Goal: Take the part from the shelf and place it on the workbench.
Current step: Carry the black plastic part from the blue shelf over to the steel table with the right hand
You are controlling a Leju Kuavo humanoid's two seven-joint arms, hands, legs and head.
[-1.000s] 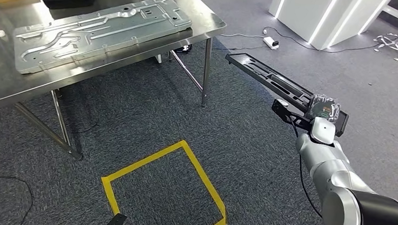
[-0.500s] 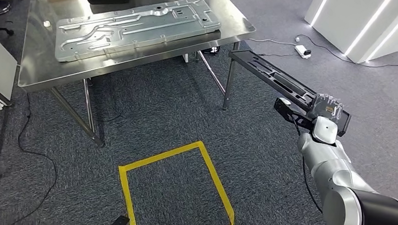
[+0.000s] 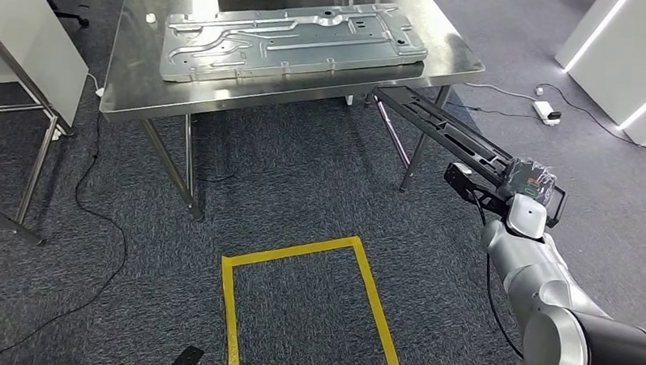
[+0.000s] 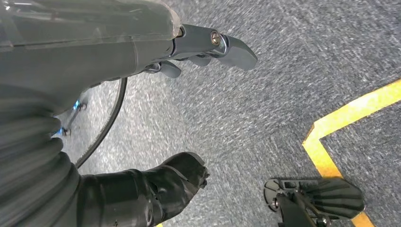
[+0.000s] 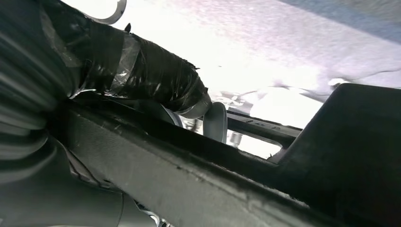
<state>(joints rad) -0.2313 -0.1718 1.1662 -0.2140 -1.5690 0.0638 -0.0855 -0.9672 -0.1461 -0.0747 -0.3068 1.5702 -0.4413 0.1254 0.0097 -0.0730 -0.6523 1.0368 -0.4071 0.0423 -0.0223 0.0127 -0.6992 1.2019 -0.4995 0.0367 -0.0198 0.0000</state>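
Note:
My right hand (image 3: pixel 531 181) grips a long black slotted part (image 3: pixel 443 127) near its close end. The part reaches forward and to the left, and its far tip lies beside the front right corner of the steel workbench (image 3: pixel 129 70). In the right wrist view the thumb (image 5: pixel 156 75) wraps over the black part (image 5: pixel 350 137). My left hand (image 4: pixel 189 113) hangs over the grey carpet, fingers apart and holding nothing.
A large stamped metal panel (image 3: pixel 292 39) covers much of the workbench top. A yellow tape rectangle (image 3: pixel 301 255) marks the carpet before the bench. A white panel and frame (image 3: pixel 32 59) stand at left. Cables and a power strip (image 3: pixel 547 113) lie on the floor at right.
The whole scene has shifted right and tilted clockwise as the camera turned toward the workbench. My right hand still holds the black part in the same pose.

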